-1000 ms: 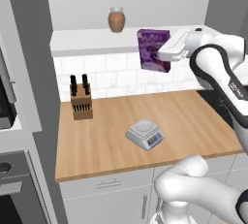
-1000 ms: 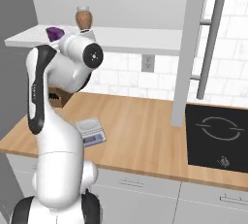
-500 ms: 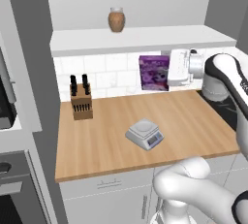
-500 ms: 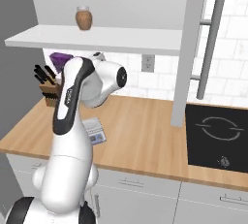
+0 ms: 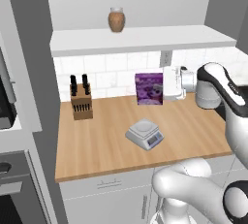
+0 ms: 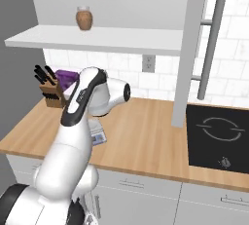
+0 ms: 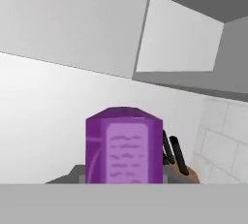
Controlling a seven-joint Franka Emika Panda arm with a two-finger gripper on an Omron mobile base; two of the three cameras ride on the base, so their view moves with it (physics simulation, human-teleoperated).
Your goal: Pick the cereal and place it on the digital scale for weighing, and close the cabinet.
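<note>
The end effector [image 5: 165, 89] grips the cereal [image 5: 148, 88], its jaws held wide apart by the box's thickness. The cereal is a purple rectangular carton with a pale printed picture on its front. It stands upright at the rear of the desk [image 5: 106, 138], close to the white tiled backsplash [image 5: 109, 70]; contact between its base and the desk cannot be determined. In the hand view the carton's narrow lilac side panel [image 7: 126, 152] carries lines of print.

The desk has a smooth, light wooden top. The digital scale [image 5: 144, 134] sits flat near the desk's middle, forward of the cereal and apart from it; it is light grey with a round plate and a bluish front display. A wooden knife block [image 5: 81, 103] with dark handles stands to the left. A brown round jar [image 5: 116, 20] rests on the white shelf [image 5: 140, 39] above. In the right base view, the grey cabinet door [image 6: 189, 48] stands open edge-on, with a long silver bar handle [image 6: 210, 48].
</note>
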